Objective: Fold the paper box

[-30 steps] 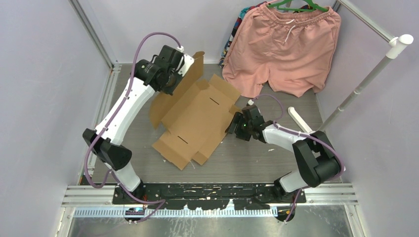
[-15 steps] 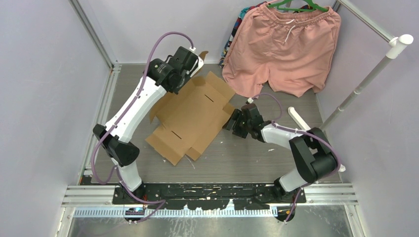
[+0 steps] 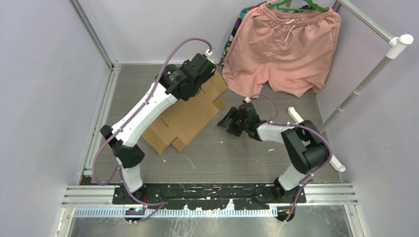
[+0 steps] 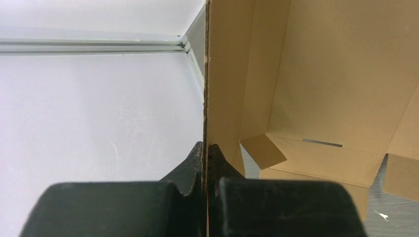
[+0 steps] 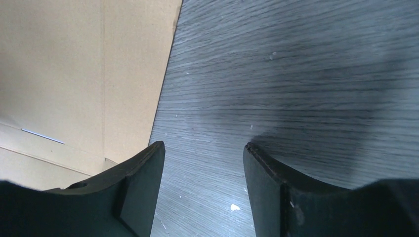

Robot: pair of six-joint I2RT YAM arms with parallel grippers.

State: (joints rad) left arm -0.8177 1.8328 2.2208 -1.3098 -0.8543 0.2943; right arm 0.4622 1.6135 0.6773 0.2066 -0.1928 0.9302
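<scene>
Now left end effector (image 4: 205, 149) pinches paper box (image 4: 336, 89) edge.

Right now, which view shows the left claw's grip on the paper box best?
The left wrist view: the left claw is shut on a flap edge of the paper box. From the top, the left arm hides that grip. The right wrist view shows mostly bare table.

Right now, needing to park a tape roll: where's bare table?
Bare: near strip of the grey wood-grain table, between the brown cardboard box, the right gripper and the black base rail. Crowded: far side, pink fabric shorts, left gripper pinching the box.
</scene>
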